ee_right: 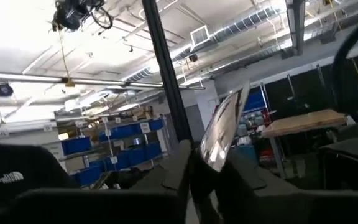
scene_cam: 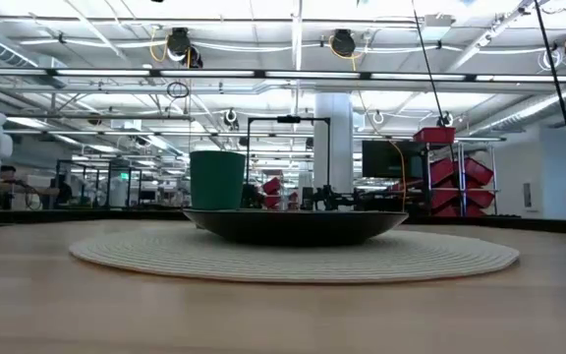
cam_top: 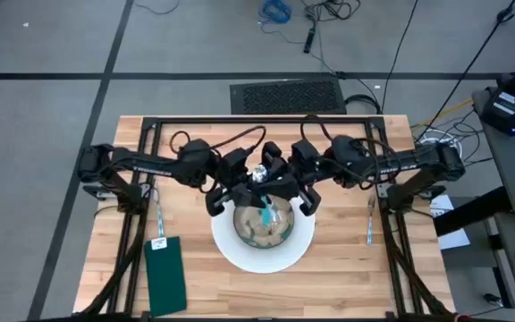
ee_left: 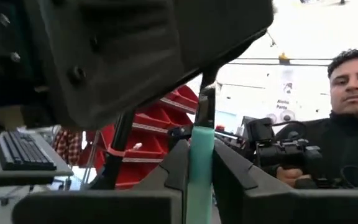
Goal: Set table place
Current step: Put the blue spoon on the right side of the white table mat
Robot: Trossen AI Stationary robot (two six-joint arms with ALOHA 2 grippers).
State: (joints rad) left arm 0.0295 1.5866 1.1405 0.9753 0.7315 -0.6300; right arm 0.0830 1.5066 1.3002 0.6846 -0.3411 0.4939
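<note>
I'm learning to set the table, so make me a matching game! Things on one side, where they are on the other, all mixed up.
Things:
1. dark green rectangular napkin
2. dark shallow round bowl
3. teal flat handle
4. shiny metal utensil

Places:
A. in the right pincer
B. on the round pale woven mat
C. in the left pincer
D. flat on the wooden table, left arm's side

Pairs: 1-D, 2-B, 3-C, 4-A

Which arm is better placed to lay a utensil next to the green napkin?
Left, probably. The green napkin lies on its side of the table, and the left pincer grips a teal-handled utensil; the right pincer, holding a shiny utensil, would cross the bowl.
</note>
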